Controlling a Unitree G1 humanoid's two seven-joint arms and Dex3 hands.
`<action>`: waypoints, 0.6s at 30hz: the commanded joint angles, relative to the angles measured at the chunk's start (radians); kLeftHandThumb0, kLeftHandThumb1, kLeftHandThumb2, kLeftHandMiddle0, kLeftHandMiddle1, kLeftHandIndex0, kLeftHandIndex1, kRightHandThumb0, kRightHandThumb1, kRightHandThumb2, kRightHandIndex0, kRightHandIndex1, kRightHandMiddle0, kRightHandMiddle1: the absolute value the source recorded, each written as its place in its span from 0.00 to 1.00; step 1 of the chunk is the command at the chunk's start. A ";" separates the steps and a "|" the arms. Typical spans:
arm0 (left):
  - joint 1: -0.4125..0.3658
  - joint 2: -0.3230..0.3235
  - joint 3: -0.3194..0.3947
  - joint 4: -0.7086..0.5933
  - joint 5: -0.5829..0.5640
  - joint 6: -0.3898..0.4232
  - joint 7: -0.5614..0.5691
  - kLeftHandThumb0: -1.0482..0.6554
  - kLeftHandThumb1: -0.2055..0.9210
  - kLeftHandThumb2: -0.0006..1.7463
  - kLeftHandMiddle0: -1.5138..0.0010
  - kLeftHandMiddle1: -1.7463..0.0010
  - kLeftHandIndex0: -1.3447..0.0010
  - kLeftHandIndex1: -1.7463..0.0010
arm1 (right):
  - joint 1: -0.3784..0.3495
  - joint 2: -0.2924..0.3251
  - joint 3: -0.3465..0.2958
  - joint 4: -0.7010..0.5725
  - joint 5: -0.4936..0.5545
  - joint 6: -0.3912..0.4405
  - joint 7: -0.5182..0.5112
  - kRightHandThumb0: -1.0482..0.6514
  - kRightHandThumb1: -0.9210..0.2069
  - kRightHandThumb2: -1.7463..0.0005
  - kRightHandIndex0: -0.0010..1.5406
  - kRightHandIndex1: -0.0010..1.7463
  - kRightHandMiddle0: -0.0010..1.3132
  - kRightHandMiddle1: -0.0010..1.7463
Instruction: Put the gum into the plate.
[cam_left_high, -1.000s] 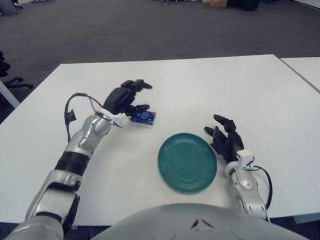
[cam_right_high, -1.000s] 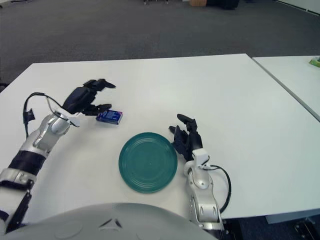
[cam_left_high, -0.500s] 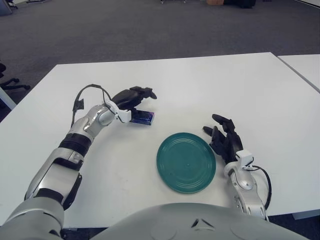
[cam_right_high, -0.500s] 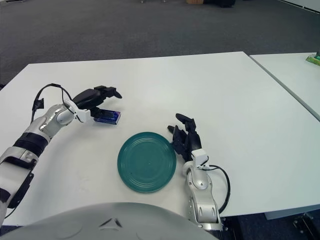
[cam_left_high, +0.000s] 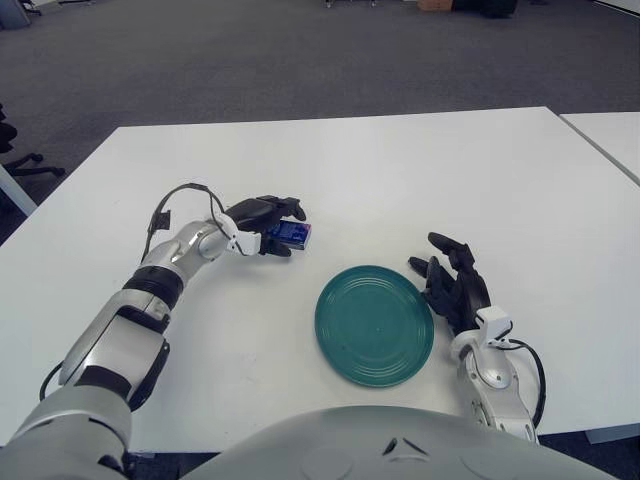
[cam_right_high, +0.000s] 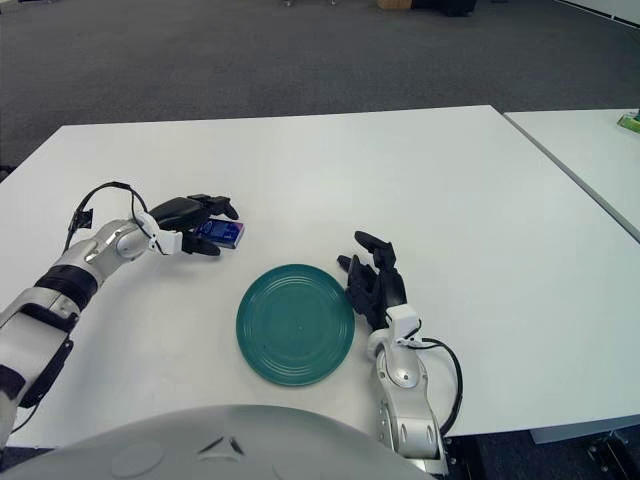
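Starting nearest, the right hand (cam_left_high: 455, 287) shows lower right beside the green plate (cam_left_high: 375, 323), fingers spread and holding nothing; the plate is bare. Farther up, left of centre, the left hand (cam_left_high: 262, 216) curls its fingers around the blue gum (cam_left_high: 291, 234), apparently not lifted yet. Carrying and dropping remain.

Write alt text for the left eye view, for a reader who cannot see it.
The robot's left hand closes its black fingers around a small blue gum pack on a white table, up and left of an empty round green plate. The right hand shows just right of the plate, fingers spread, holding nothing.
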 joint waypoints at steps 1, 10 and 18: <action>-0.039 -0.007 -0.012 0.034 0.000 0.003 -0.012 0.10 1.00 0.09 0.85 0.91 0.94 0.38 | 0.039 0.001 -0.003 0.030 -0.001 0.057 -0.004 0.26 0.00 0.53 0.30 0.29 0.00 0.52; -0.053 -0.015 -0.032 0.140 0.005 0.005 -0.011 0.13 0.99 0.08 0.83 0.93 0.91 0.37 | 0.045 -0.002 -0.009 0.025 0.005 0.055 0.000 0.26 0.00 0.52 0.31 0.30 0.01 0.53; -0.062 -0.018 -0.045 0.201 0.003 0.011 -0.034 0.21 0.93 0.09 0.81 0.94 0.86 0.33 | 0.041 0.001 -0.010 0.035 0.006 0.049 0.001 0.26 0.00 0.53 0.31 0.31 0.01 0.53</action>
